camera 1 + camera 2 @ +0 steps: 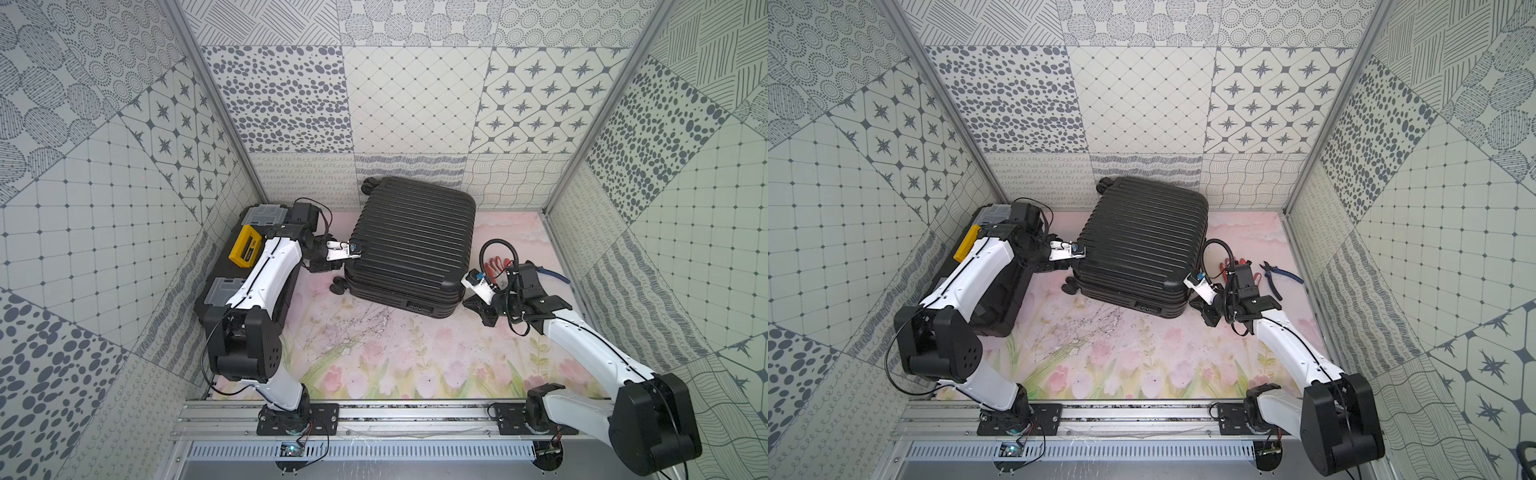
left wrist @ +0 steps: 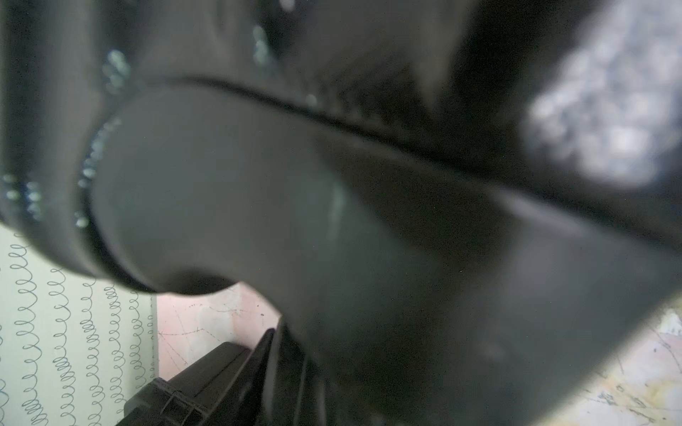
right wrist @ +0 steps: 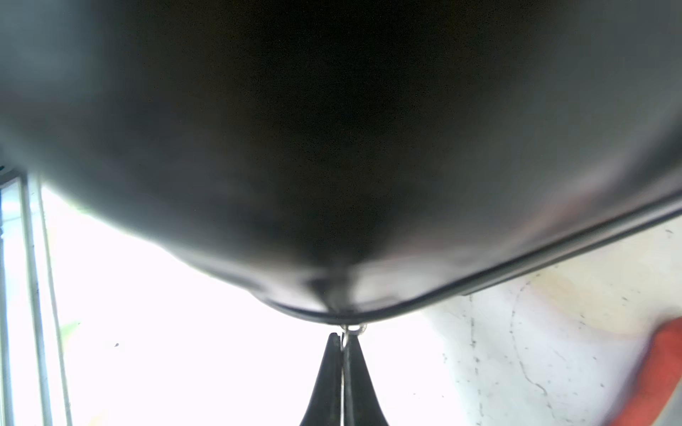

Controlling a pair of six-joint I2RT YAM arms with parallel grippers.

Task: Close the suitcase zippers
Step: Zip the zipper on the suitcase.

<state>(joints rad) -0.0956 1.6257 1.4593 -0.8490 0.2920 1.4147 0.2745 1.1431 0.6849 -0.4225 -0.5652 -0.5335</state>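
Right wrist view gives me the clearest news: the right pincer [image 3: 343, 341] is closed tight on the thin metallic zipper pull [image 3: 353, 328]. This pull hangs at a rounded corner of the small black hard-shell suitcase with ribbed shell [image 3: 332, 147]. The dark zipper track [image 3: 535, 258] runs along the seam away from this corner.

In both top views the case lies flat on the pink flowered table mat [image 1: 374, 353] with its lid down. So I judge the two halves are brought together and the zipping itself is the step in hand. The pull stands at the near corner on the right arm's side. How much of the seam is joined I cannot tell, and I see no second pull. I think the run around the other sides is what is left.

The left pincer [image 1: 355, 252] rests against the opposite edge of the case, near a black spinner wheel [image 1: 338, 286]. Its wrist view is too blurred, so I cannot tell if it grips or only steadies.
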